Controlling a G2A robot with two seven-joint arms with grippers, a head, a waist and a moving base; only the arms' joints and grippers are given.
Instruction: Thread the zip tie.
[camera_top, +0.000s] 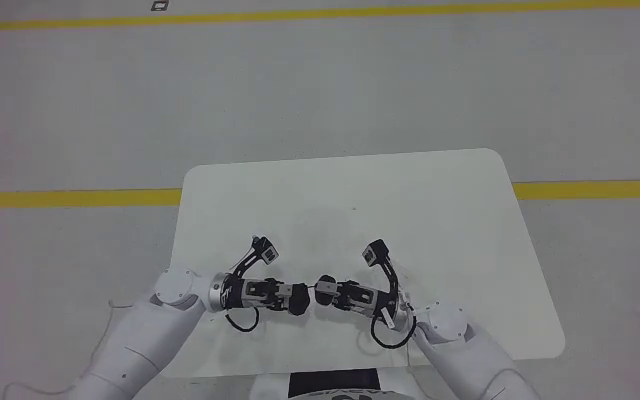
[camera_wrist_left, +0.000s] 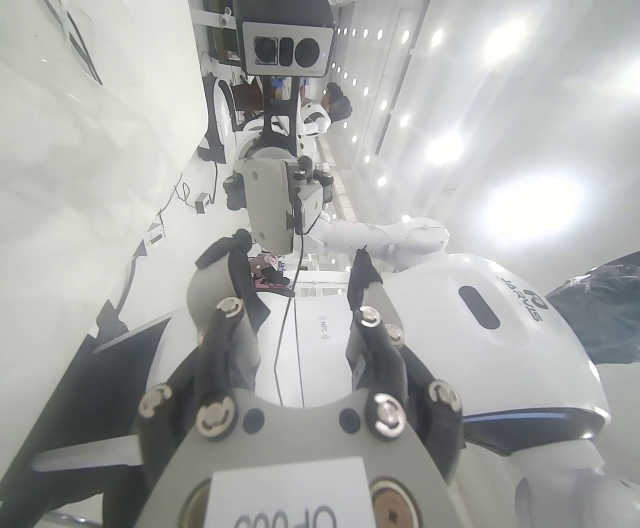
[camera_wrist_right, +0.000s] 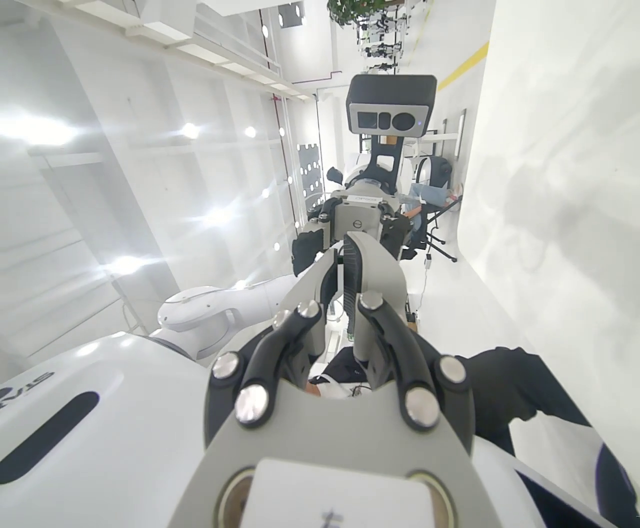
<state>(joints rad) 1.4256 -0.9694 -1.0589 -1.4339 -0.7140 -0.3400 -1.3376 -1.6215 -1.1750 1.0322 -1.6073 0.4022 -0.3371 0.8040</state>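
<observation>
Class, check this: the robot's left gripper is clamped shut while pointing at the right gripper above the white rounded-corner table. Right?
No. The left gripper is open, its fingers spread well apart, as the left wrist view shows. It does point at the right gripper above the white rounded-corner table.

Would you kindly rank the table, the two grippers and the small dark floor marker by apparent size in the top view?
1. table, by far the largest.
2. left gripper and right gripper: alike, so unranked.
3. floor marker, smallest, though it lies farther from the camera.
</observation>
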